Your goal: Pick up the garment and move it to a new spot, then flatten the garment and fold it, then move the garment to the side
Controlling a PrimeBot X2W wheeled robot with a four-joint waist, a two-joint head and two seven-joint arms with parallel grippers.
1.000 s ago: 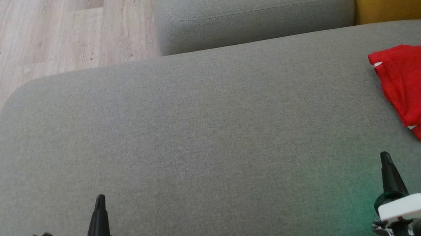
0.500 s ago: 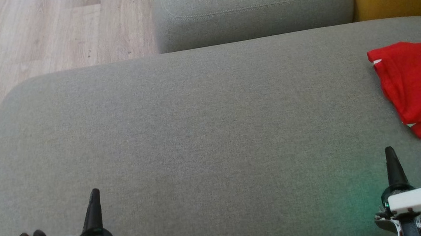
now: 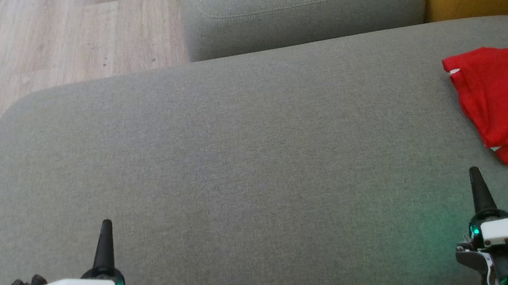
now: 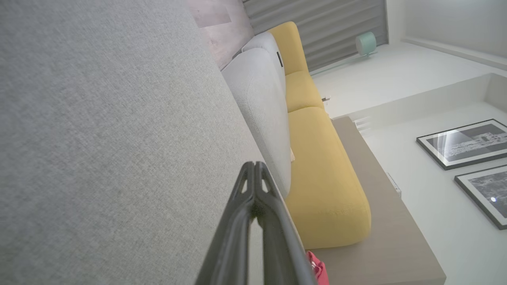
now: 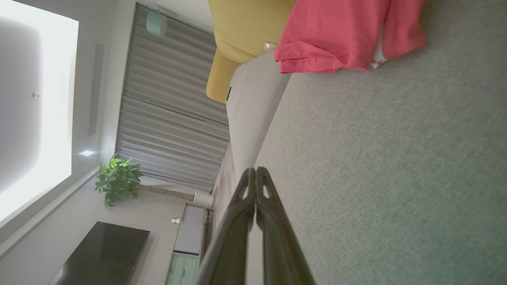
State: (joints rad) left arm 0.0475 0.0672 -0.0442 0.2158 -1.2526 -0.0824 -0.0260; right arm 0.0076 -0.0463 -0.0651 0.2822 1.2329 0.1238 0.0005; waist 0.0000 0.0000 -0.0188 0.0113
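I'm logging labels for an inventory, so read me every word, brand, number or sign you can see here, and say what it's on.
No text can be read in any view.
Folded red fabric garment: small white patches at its edge, perhaps labels, too small to read.
Small dark tab on the grey fabric sofa cushion: too small to read.
Black-framed pictures: no legible lettering.

we look steeply down from the head onto the grey cushion (image 3: 245, 153) ahead of left gripper (image 3: 106, 224) and right gripper (image 3: 474, 172), both wrist views rolled sideways, skimming close over that cushion along each gripper, red garment (image 3: 502, 97) caught in all three
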